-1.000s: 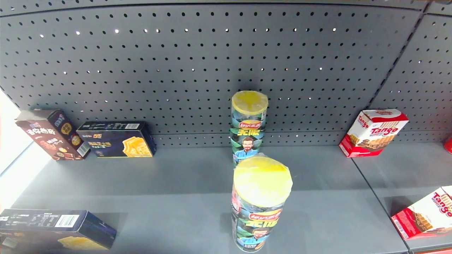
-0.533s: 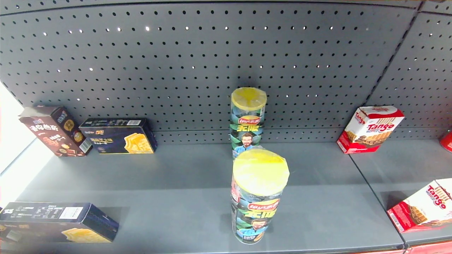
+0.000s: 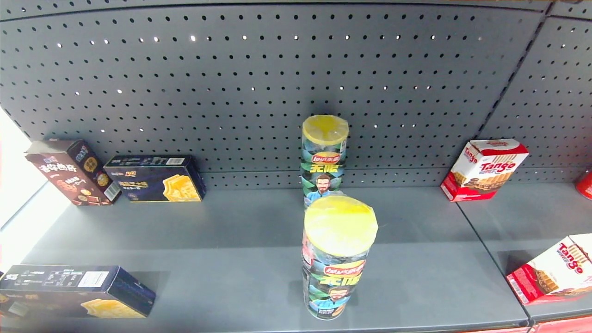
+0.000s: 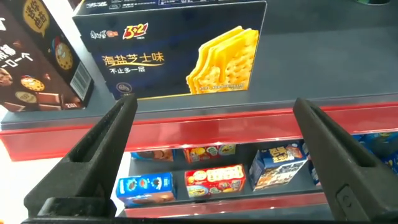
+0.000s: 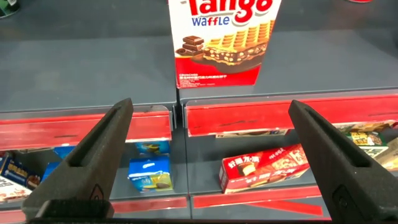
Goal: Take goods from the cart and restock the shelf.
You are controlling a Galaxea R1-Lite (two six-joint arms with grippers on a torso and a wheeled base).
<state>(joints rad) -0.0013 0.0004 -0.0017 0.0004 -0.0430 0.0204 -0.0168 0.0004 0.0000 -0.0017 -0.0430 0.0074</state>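
The left pincer is hanging with its fingers spread wide and nothing between them. Just beyond its fingertips, across the red edge strip, a dark cracker box is standing at the front of a shelf level. The right pincer is likewise gaping and empty, and a red-and-white wafer box is facing it from just past the same kind of strip.

Well ahead of both pincers and roughly between them, the front chip can and the rear chip can are standing upright, one behind the other, on the grey shelf.

Handling, as a judgement: the cartons are looking light and thin-walled. They would be denting under a hard squeeze, so a pincer should be closing across the two broad faces near mid-height, not on a corner. The cans are looking stiff but smooth and round, and tall enough to topple. A hold around the body below the yellow lid should be steadying them best.

Against the head view of a second ago, the whole scene is sitting slightly higher and narrower, which is reading as a camera shift. The cans and boxes are keeping their places relative to one another, and over the last half second nothing is differing.
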